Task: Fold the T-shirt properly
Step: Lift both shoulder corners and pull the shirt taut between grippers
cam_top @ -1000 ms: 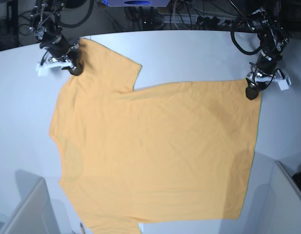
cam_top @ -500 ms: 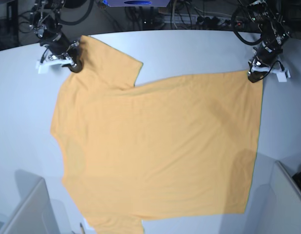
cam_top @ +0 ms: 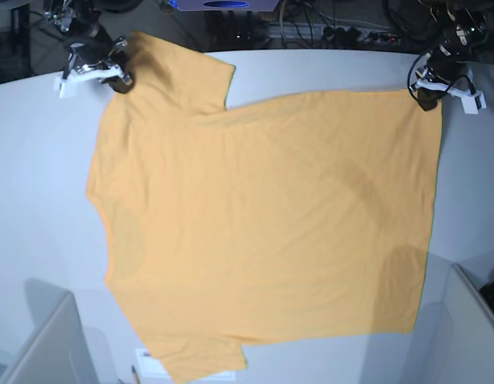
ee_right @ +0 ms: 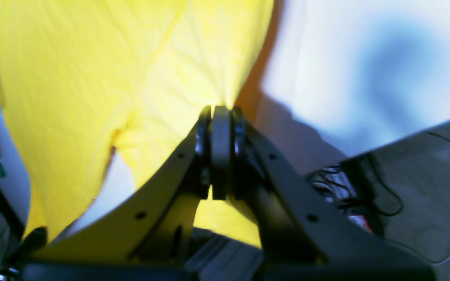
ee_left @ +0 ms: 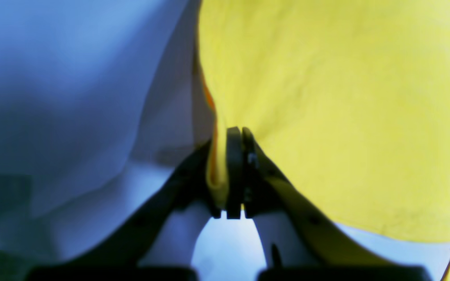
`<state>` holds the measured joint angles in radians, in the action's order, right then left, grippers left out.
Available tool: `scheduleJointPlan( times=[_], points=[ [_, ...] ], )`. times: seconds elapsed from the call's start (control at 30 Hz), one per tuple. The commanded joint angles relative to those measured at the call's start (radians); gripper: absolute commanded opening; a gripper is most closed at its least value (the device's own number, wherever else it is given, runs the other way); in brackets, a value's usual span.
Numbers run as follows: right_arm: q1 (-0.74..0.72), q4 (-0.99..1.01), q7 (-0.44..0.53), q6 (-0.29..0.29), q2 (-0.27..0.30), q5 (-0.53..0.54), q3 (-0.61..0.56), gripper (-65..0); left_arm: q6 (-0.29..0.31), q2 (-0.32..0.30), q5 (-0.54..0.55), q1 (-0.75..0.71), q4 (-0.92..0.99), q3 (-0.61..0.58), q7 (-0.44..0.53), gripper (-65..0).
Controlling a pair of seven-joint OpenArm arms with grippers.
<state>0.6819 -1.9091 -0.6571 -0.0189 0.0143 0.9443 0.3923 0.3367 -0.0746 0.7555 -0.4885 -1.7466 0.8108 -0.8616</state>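
Spanning most of the white tabletop (cam_top: 39, 184), the T-shirt (cam_top: 263, 216) hangs spread and largely smooth, plain yellow-orange side toward the base camera, no print visible. One short sleeve (cam_top: 195, 76) points to the far edge of the tabletop; the opposite sleeve lies at the near edge, bottom of the base view.

Left gripper (cam_top: 427, 96), on the right side of the base view: jaws pressed together on the far hem corner of the T-shirt. Left wrist view confirms it, with a fold of yellow fabric (ee_left: 217, 171) pinched between the dark fingers (ee_left: 233, 171) and the rest of the cloth fanning out to the right.

Right gripper (cam_top: 121, 80), on the left side of the base view: jaws likewise closed, clamped on the shoulder area beside the far sleeve. Right wrist view shows the fingers (ee_right: 221, 152) closed together with cloth running out from their tips.

Cloth between the two held points looks fairly taut along the far edge. A white paper slip (cam_top: 147, 362) shows at the near edge, partly under the shirt. Cables (cam_top: 311, 28) lie behind the tabletop.
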Motion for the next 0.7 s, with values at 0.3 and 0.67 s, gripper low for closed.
scheduleJointPlan(
  times=[0.3, 0.67],
  points=[
    [-0.069, -0.086, -0.04, 0.009, 0.005, 0.029, 0.003, -65.0, -0.001, -0.012, 0.011, 0.006, -0.14, 0.0, 0.012, -65.0],
    [-0.23, -0.086, -0.117, -0.034, 0.022, 0.126, 0.003, -65.0, -0.077, -0.014, 0.011, 0.103, -0.149, -0.005, 0.005, -65.0]
  ],
)
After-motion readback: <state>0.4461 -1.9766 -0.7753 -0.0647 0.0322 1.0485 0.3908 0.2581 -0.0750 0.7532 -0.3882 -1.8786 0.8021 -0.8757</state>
